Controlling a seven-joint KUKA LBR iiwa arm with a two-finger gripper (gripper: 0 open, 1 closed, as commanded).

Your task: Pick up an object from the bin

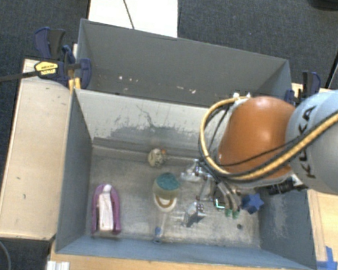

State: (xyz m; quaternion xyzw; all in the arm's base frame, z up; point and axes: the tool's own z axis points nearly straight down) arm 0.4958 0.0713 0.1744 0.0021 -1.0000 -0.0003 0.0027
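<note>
Four loose things in my one grey bin [77,168], no two of a kind.
I count one purple-and-white pack [106,210] at the left front, one small beige lump [156,156] by the back wall, one teal-topped round piece [166,186] mid-floor, and one blue piece [251,203] beneath my arm, too hidden to name.

The silver-grey rounded arm [336,142] has dark KUKA letters. An orange dome cover [253,134] sits at its wrist, and black and yellow cables [205,133] loop around it. The small gripper [194,214] is of grey metal.
</note>
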